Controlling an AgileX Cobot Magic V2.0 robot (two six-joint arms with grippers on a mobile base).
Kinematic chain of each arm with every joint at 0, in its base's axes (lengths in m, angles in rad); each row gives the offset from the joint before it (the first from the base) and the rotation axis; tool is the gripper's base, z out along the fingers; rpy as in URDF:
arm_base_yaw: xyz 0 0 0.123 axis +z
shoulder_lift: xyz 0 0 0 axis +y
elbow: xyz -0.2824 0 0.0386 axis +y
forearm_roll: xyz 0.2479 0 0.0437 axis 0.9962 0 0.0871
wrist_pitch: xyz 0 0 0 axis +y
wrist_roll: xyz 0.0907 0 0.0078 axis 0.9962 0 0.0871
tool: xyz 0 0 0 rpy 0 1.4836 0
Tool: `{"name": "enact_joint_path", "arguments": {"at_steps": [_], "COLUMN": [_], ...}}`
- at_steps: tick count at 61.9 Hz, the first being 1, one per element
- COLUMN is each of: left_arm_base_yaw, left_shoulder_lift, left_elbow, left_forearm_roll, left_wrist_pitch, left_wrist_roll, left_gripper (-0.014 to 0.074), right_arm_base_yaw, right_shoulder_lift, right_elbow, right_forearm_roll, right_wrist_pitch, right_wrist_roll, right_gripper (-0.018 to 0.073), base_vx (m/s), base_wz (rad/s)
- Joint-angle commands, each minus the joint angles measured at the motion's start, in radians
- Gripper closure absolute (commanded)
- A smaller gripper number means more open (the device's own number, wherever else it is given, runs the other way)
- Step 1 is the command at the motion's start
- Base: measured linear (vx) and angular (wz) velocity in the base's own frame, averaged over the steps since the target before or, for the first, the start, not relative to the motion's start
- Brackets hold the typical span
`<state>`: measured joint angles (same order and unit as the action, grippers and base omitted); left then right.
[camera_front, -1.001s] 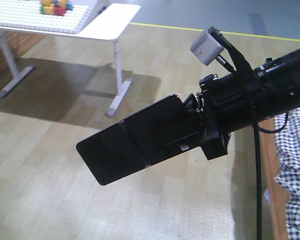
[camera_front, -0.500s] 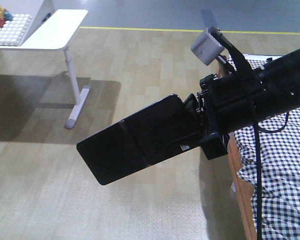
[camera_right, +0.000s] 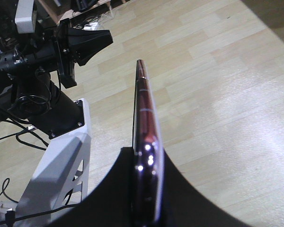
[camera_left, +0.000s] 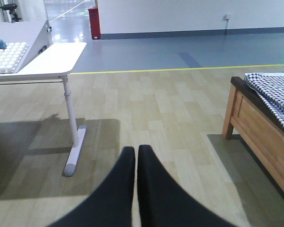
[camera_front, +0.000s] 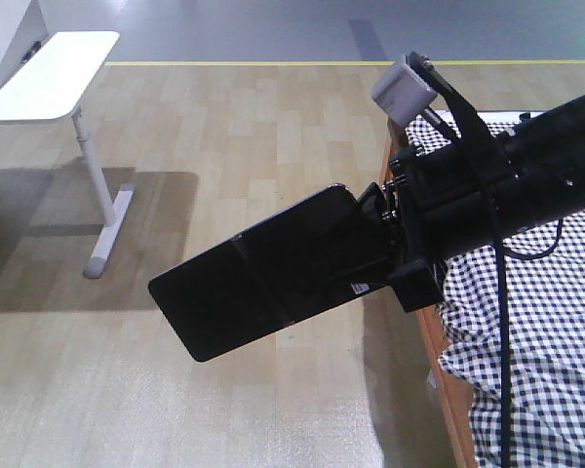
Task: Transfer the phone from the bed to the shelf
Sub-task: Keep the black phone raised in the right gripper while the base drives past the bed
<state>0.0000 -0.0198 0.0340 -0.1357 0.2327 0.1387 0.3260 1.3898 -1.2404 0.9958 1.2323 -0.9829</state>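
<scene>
Background has swung left since the earlier frames: white table (camera_front: 49,76) now at the far left edge, more of the bed (camera_front: 546,331) showing at right, phone (camera_front: 263,283) unchanged in the right gripper (camera_front: 375,255). Right fingers pinch one end of the phone, which juts out in the air above the wood floor (camera_front: 273,117), just off the bed's edge. Left gripper (camera_left: 136,175) holds nothing, fingers pressed together.

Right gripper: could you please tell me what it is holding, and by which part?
The right gripper holds the phone by one short end, pinching its flat faces; the rest juts out free above the floor.
</scene>
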Motion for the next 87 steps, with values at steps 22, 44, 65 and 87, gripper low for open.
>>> {"name": "enact_joint_path", "arguments": {"at_steps": [22, 44, 65, 87], "left_arm_base_yaw": [-0.004, -0.004, -0.004, -0.004], "left_shoulder_lift": [-0.006, -0.006, -0.006, -0.006], "left_elbow": [0.002, 0.002, 0.002, 0.002], "left_forearm_roll": [-0.01, -0.01, -0.01, -0.01], "left_wrist_pitch": [-0.074, -0.074, -0.074, -0.074], "left_wrist_roll": [-0.004, -0.004, -0.004, -0.004], "left_gripper": [0.0596, 0.0596, 0.0596, 0.0596], "right_arm_base_yaw": [-0.002, -0.002, -0.002, -0.002], "right_shoulder_lift": [-0.036, -0.036, -0.036, -0.036], "right_elbow": [-0.026, -0.026, -0.026, -0.026], "right_forearm_roll": [0.085, 0.085, 0.085, 0.085], "right_wrist_pitch": [0.057, 0.057, 0.057, 0.057], "right_wrist_roll": [-0.004, -0.004, -0.004, -0.004], "right_gripper": [0.0564, 0.0564, 0.0564, 0.0564], "base_vx": [0.22, 0.24, 0.22, 0.2], "base_wz": [-0.05, 0.0, 0.06, 0.09]}}
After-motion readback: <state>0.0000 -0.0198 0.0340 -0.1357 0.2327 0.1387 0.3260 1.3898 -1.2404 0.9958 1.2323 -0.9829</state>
